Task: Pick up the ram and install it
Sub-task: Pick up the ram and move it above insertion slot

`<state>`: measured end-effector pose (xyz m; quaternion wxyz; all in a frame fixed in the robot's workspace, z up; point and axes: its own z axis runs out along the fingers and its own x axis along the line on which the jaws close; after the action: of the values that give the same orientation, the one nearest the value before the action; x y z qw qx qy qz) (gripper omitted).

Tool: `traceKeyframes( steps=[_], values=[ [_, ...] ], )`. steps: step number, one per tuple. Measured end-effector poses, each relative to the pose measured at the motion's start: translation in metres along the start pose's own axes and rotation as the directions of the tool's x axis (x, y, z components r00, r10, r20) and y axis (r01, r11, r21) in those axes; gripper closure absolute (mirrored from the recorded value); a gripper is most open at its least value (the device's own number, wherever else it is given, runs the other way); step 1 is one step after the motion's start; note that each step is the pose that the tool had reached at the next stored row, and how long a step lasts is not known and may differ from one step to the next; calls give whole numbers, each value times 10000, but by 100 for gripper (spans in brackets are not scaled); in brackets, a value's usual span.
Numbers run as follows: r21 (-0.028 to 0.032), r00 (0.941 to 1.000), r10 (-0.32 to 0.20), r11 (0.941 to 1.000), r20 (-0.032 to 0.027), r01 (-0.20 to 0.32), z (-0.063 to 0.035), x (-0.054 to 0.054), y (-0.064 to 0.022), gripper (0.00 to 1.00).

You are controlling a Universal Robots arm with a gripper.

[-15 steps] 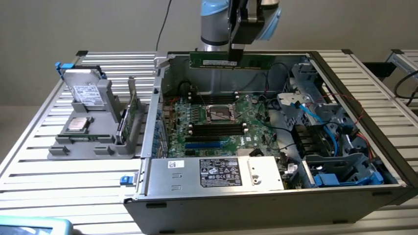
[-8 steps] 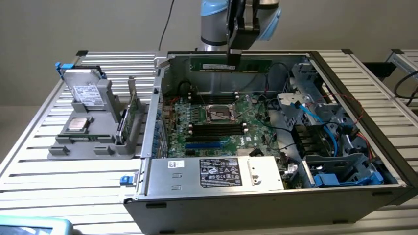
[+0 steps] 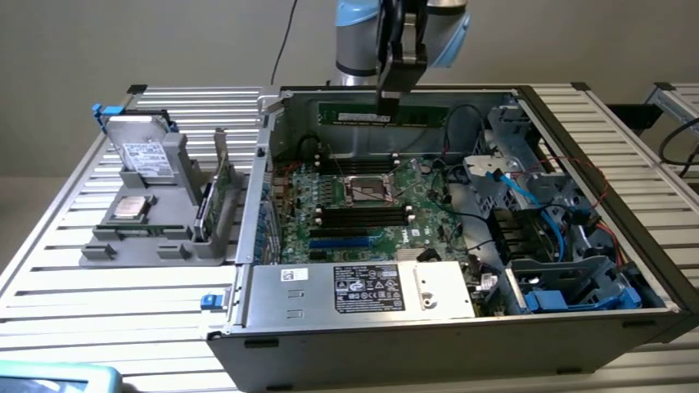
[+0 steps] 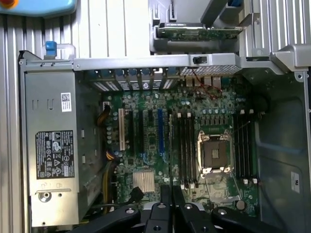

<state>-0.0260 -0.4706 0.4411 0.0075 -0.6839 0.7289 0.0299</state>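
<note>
**Ram in the gripper, hanging over the open case in line with the slots**

The ram (image 3: 349,115) hangs on edge above the middle of the open computer case (image 3: 437,348). Its long axis runs across the exterior view from left to right. The gripper (image 3: 390,108) is clenched on the ram's upper edge, a little off the middle towards the exterior view's right, so the stick sits straight under the fingers. Below, on the motherboard (image 3: 431,192), the black memory slots (image 3: 358,214) run the same way as the stick, in banks on either side of the processor socket (image 3: 368,188). From where I stand, the ram looks well above the board and touches no slot. The banks lie lower than it and farther from the power supply (image 3: 361,291).
</note>
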Motion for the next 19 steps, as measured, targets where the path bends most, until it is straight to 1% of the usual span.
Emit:
traceKeyframes(
  steps=[19],
  values=[
    [2,10000,32,10000,2,-32,359,-231,4,87]
  ],
)
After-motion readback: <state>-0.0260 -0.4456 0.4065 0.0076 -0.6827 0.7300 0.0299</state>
